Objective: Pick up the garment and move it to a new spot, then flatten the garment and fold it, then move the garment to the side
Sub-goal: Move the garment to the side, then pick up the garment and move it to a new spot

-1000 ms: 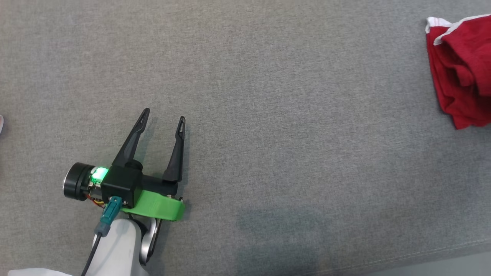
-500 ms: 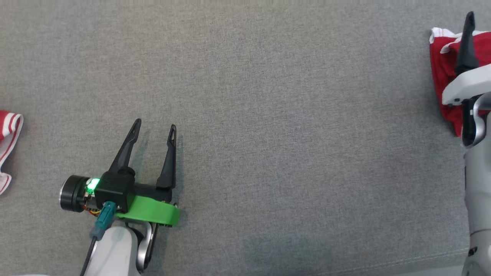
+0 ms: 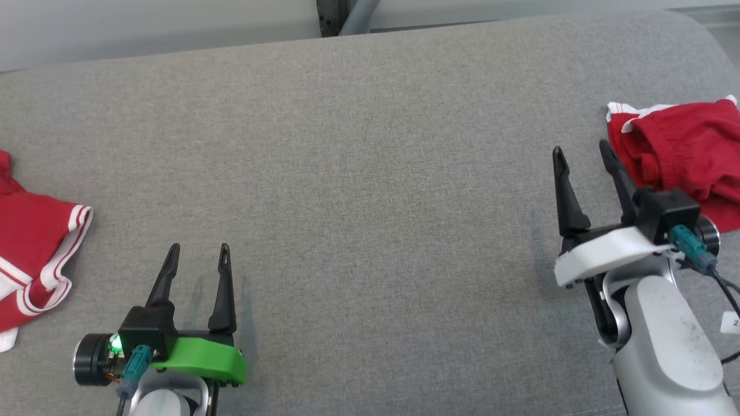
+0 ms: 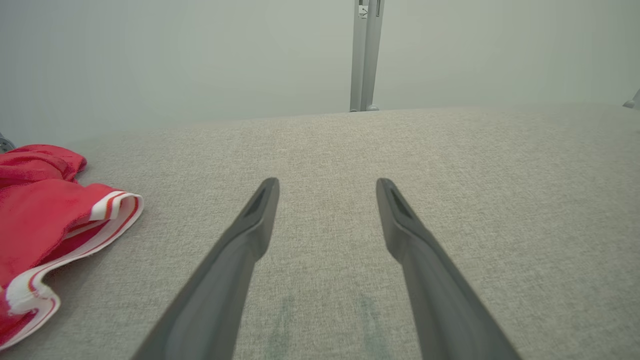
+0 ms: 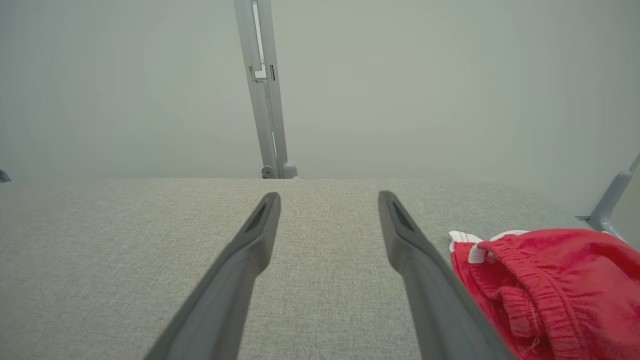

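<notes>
Far left, a striped red cloth (image 3: pixel 34 254) is running off the frame edge. My left gripper (image 3: pixel 199 248) is hanging wide open, empty, over the grey cushion (image 3: pixel 370 173). My right gripper (image 3: pixel 581 148) is gaping empty too, just beside the red garment (image 3: pixel 682 150), which is lying crumpled, its right side cut off.

A bunched red cloth garment with white trim (image 3: pixel 682 144) lies at the right edge of the wide grey fabric-covered surface (image 3: pixel 358 173), and a red white-striped cloth piece (image 3: pixel 34 242) at its left edge. Over its near side, the left gripper (image 3: pixel 199 248) and right gripper (image 3: pixel 581 147) stand spread and empty.
</notes>
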